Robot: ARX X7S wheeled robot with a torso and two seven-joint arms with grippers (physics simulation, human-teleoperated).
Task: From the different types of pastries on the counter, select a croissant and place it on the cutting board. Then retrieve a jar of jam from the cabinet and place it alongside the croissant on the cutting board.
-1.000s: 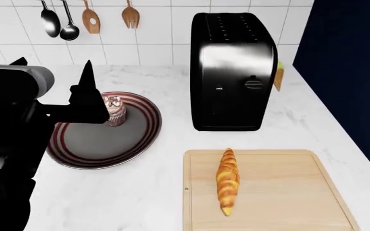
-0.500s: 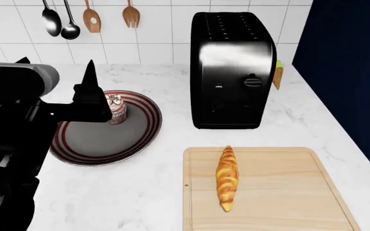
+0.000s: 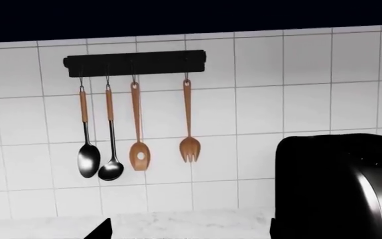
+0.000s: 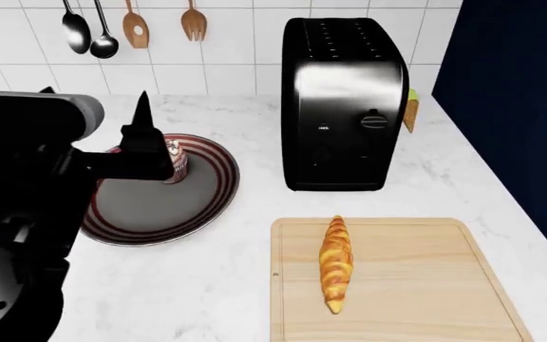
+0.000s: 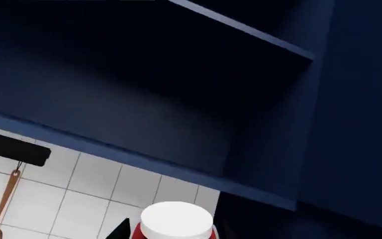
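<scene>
Jam jar (image 5: 175, 222) sits clamped in right end effector (image 5: 171, 230) at lower centre by the cabinet; croissant (image 4: 335, 265) lies lengthwise on board (image 4: 416, 285), lower right; left end effector's state unclear.

A golden ridged croissant (image 4: 335, 264) lies lengthwise on the pale cutting board (image 4: 416, 285), while the white-topped red jam jar (image 5: 175, 224) sits below the cabinet shelf.

Black toaster (image 4: 345, 103), striped tray (image 4: 202, 196), hanging utensils (image 3: 135, 132).
</scene>
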